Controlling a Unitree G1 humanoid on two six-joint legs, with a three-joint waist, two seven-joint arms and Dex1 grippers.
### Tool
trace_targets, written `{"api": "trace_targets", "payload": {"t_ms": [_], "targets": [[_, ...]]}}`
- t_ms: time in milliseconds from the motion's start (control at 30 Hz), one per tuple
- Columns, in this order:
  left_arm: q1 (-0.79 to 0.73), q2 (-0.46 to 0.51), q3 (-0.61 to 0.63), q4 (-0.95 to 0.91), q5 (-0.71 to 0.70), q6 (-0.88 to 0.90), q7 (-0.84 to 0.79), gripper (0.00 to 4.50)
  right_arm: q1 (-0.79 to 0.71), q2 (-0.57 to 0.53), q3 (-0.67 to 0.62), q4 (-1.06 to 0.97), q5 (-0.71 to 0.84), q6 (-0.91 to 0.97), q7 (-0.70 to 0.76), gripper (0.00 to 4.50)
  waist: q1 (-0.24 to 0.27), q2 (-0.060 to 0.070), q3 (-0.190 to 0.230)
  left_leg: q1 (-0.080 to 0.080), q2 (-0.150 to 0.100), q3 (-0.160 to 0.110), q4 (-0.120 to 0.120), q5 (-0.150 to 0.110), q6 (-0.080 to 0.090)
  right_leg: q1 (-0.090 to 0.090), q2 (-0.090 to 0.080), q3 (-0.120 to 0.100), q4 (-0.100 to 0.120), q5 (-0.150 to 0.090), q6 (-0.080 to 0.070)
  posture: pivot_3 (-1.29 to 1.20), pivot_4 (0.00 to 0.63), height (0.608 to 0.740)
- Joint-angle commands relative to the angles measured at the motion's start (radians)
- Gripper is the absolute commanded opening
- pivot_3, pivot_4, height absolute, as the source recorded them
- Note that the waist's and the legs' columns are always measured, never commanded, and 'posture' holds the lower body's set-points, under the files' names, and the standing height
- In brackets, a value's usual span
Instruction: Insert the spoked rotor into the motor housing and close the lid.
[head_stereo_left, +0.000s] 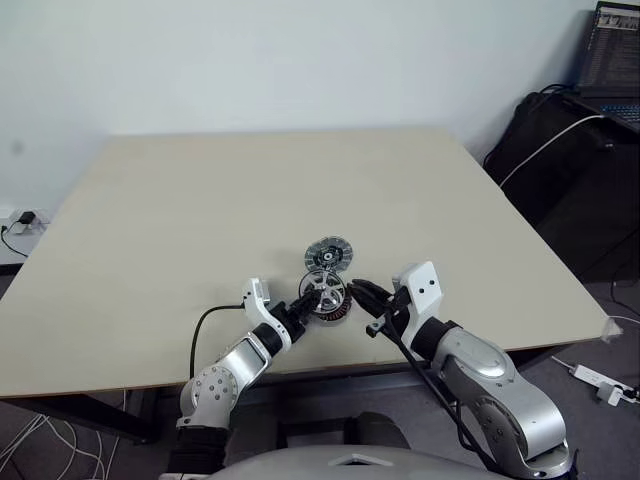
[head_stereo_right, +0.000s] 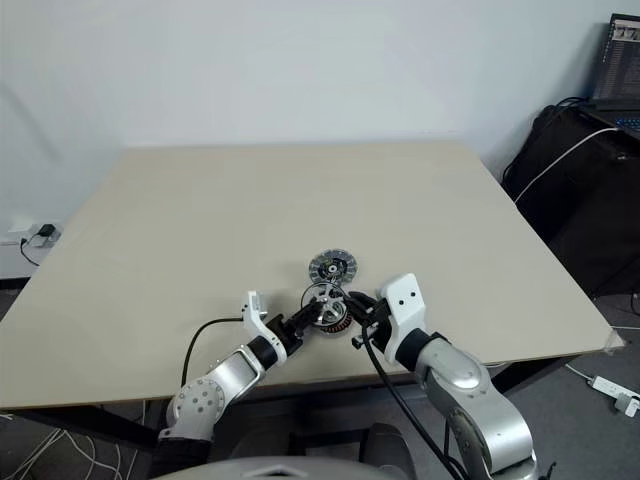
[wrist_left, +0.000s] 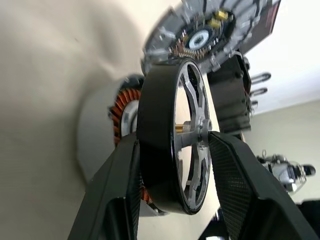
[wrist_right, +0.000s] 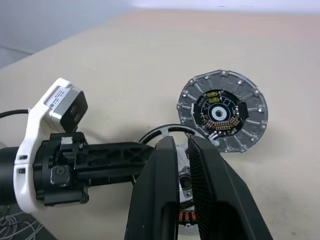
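Observation:
My left gripper (head_stereo_left: 312, 297) is shut on the spoked rotor (wrist_left: 175, 140), a silver spoked disc with a black rim; its fingers (wrist_left: 240, 185) clamp it across its two faces. The rotor (head_stereo_left: 322, 290) is roughly level, right over the motor housing (head_stereo_left: 335, 312), whose copper windings (wrist_left: 120, 107) show just behind it on the table. The lid (head_stereo_left: 330, 252), a ribbed grey disc with a dark centre, lies flat just beyond them. My right gripper (head_stereo_left: 360, 292) is shut, its fingers (wrist_right: 170, 165) pressed together just right of the rotor and above the housing (wrist_right: 187, 217).
All this sits near the front edge of the beige table (head_stereo_left: 250, 190). A black cabinet (head_stereo_left: 570, 150) with a white cable and a laptop (head_stereo_left: 612, 50) stands off the table's right side. A power strip (head_stereo_left: 600, 380) lies on the floor.

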Motion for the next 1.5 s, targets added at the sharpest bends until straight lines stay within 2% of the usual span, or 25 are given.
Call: {"api": "trace_targets", "payload": {"t_ms": [33, 433, 700, 733, 1067, 1367, 1500], "targets": [[-0.025, -0.062, -0.011, -0.008, -0.017, 0.027, -0.008, 1.81, 0.002, 0.000, -0.006, -0.042, 0.009, -0.021, -0.009, 0.49, 0.001, 0.000, 0.000, 0.000, 0.000, 0.000, 0.000, 0.000, 0.000, 0.000, 0.000, 0.000, 0.000, 0.000, 0.000, 0.00, 0.000, 0.740], [-0.025, -0.062, 0.006, -0.023, -0.020, 0.064, 0.007, 1.81, 0.005, 0.003, -0.004, -0.037, 0.008, -0.026, -0.024, 0.49, 0.009, 0.000, 0.000, 0.000, 0.000, 0.000, 0.000, 0.000, 0.000, 0.000, 0.000, 0.000, 0.000, 0.000, 0.000, 0.00, 0.000, 0.740], [-0.023, -0.066, 0.014, -0.052, -0.042, 0.046, -0.009, 4.33, 0.001, 0.000, -0.003, -0.034, 0.006, -0.025, -0.023, 0.49, 0.011, 0.001, -0.001, 0.001, 0.000, 0.000, 0.001, -0.002, -0.003, 0.001, -0.001, 0.000, 0.001, 0.000, 0.000, 0.00, 0.000, 0.740], [-0.022, -0.065, 0.015, -0.058, -0.044, 0.041, -0.012, 4.47, 0.000, 0.000, -0.003, -0.033, 0.006, -0.025, -0.023, 0.49, 0.011, 0.001, -0.001, 0.001, 0.000, 0.000, 0.001, -0.002, -0.003, 0.001, -0.001, 0.000, 0.001, 0.000, 0.000, 0.00, 0.000, 0.740], [-0.013, -0.056, 0.022, -0.111, -0.032, -0.003, -0.004, 4.47, -0.008, -0.002, -0.001, -0.022, 0.004, -0.026, -0.020, 0.49, 0.011, 0.000, 0.000, 0.000, 0.000, 0.000, 0.001, -0.002, -0.003, 0.000, 0.000, 0.000, 0.001, 0.000, 0.000, 0.00, 0.000, 0.740], [-0.011, -0.025, -0.003, -0.123, 0.062, -0.075, -0.034, 4.47, -0.016, 0.000, 0.006, -0.011, 0.004, -0.026, -0.017, 0.49, 0.010, 0.000, 0.000, 0.000, 0.000, 0.000, 0.001, -0.002, -0.003, 0.000, 0.000, 0.000, 0.000, 0.000, 0.000, 0.00, 0.000, 0.740], [-0.006, -0.003, -0.039, -0.116, 0.146, -0.116, -0.056, 4.47, -0.017, -0.001, 0.007, -0.008, 0.003, -0.025, -0.017, 0.49, 0.011, 0.000, 0.000, 0.000, 0.000, 0.000, 0.001, -0.002, -0.003, 0.000, 0.000, 0.000, 0.000, 0.000, 0.000, 0.00, 0.000, 0.740]]}}
